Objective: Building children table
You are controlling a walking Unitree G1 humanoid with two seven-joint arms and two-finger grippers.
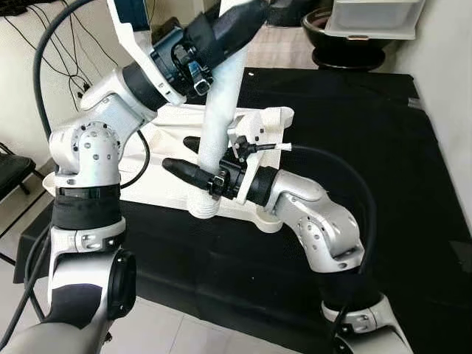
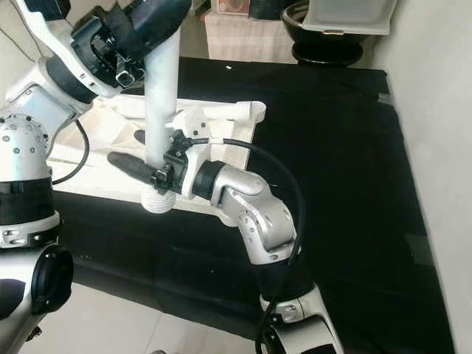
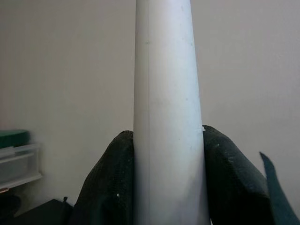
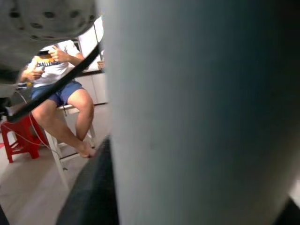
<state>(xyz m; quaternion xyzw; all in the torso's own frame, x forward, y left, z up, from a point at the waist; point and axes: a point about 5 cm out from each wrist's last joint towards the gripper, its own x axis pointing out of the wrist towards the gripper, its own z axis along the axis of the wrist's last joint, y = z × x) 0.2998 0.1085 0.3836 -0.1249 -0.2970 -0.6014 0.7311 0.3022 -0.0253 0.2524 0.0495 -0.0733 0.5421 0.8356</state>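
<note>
Over the black worktop (image 1: 383,169) the white table leg (image 1: 220,125) is held above the flat white tabletop (image 1: 169,188), with the left gripper (image 1: 221,33) squeezed high and the right gripper (image 1: 195,171) squeezed low, so both should keep it straight while turning it in.

The tabletop (image 1: 166,181) lies on the cloth-covered counter (image 1: 354,140) toward its left edge; the leg (image 1: 219,110) is held upright above the tabletop's near side; the left gripper (image 1: 221,33) closes around the leg's upper part, the right gripper (image 1: 193,158) around its lower part; a bowl (image 1: 346,44) sits beyond the counter's far edge, a tray (image 1: 376,18) on top of it.
</note>
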